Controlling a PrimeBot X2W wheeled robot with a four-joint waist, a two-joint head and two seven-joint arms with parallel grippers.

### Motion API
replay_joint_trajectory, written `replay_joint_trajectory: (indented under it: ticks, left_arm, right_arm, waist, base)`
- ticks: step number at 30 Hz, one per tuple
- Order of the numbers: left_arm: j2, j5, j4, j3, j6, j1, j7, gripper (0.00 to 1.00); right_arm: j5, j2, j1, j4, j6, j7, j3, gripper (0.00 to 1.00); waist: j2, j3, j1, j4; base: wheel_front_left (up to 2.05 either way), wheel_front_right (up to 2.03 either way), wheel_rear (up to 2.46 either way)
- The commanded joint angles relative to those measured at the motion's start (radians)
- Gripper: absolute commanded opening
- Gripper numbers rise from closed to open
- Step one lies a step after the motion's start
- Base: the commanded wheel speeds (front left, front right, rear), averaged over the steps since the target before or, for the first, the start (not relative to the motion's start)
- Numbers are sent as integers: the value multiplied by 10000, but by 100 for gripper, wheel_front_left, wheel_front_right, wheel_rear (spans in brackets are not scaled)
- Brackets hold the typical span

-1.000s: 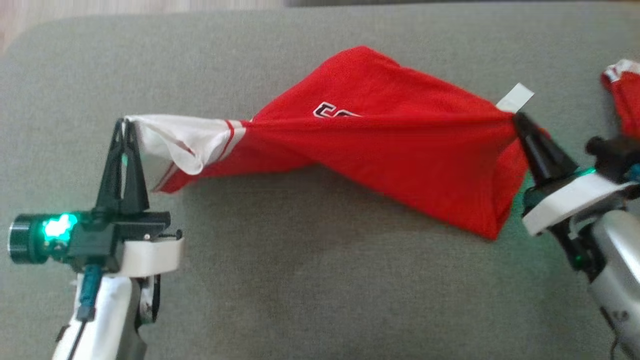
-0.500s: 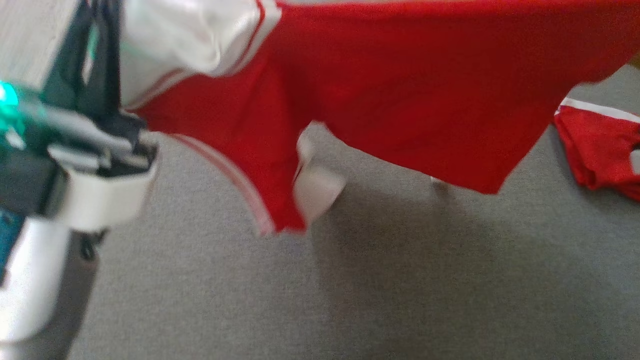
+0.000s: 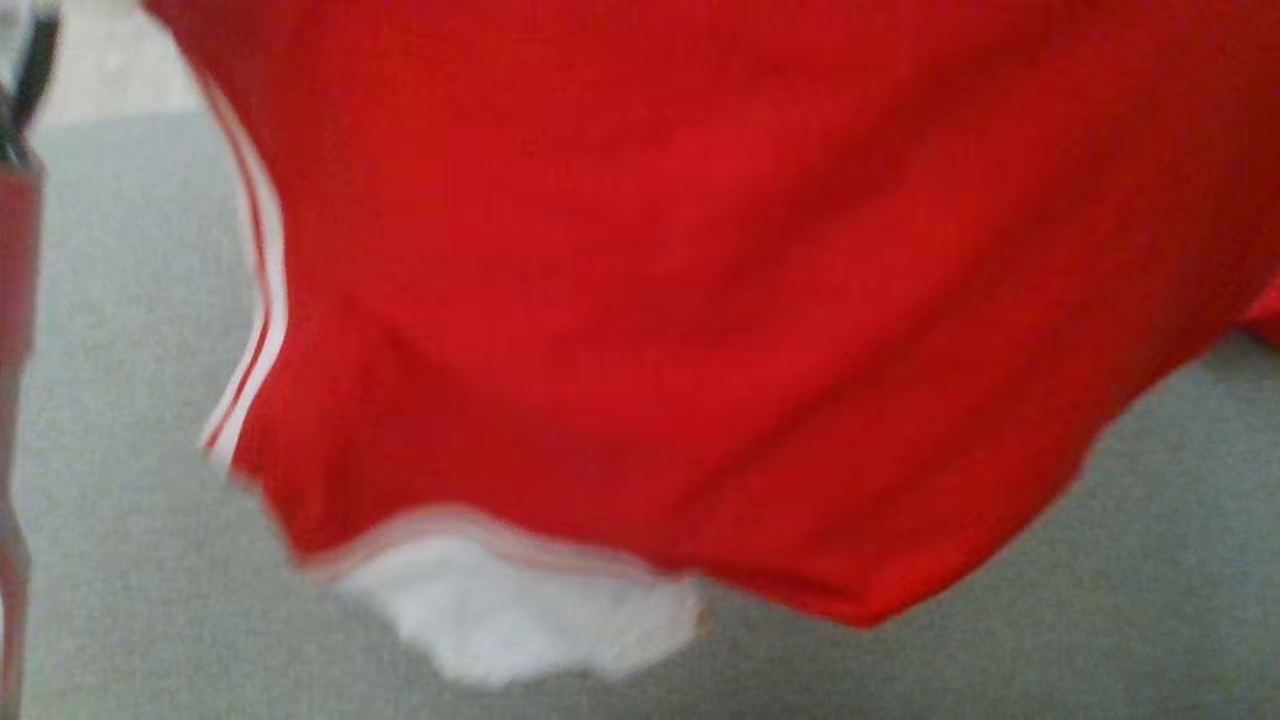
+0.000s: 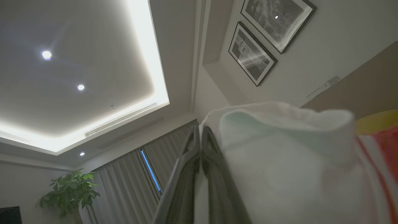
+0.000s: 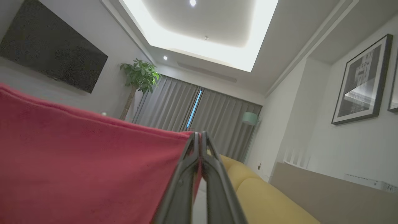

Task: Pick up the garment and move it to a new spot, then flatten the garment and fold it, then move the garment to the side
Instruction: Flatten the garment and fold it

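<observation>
Red garment (image 3: 700,300) hung across most of head view, above grey surface (image 3: 1150,620) at btm. Looked light, soft, floppy; best held by corners. Both pinched it: left gripper (image 4: 200,137) its white end, right gripper (image 5: 199,135) red edge, lower ctr.

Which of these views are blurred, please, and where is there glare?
Head view: the garment is smeared by motion blur. Left wrist view: the ceiling light strip glares, and the white sleeve by the lens is soft. Right wrist view: the curtains are sharp.

Garment (image 3: 700,300) spans left gripper (image 4: 200,133) to right gripper (image 5: 199,136), above surface (image 3: 1120,610).
</observation>
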Motion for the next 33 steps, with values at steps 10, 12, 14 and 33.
replay_joint_trajectory:
  ticks: [10,12,14,33]
  left_arm:
    - [-6,777,4248,-75,244,-4051,-1640,0]
    - [-104,940,4827,-33,500,-4773,-2074,0]
    - [-291,1066,5321,-41,708,-5617,-2475,0]
    - [-146,346,2165,-442,223,103,-2604,0]
  right_arm:
    - [-228,649,-4104,3203,-9,-1364,1664,0]
    - [-404,827,-4850,3833,-9,-1821,1712,0]
    - [-661,992,-5760,4632,-9,-2280,1675,0]
    - [-219,292,-2200,5012,-9,-2510,1906,0]
  waist:
    - [0,2910,-1,13]
    - [0,3279,-1,-7]
    - [0,3660,-1,22]
    - [0,3777,-1,684]
  base:
    - [0,0,0]
    - [0,0,0]
    - [0,0,0]
    - [0,0,0]
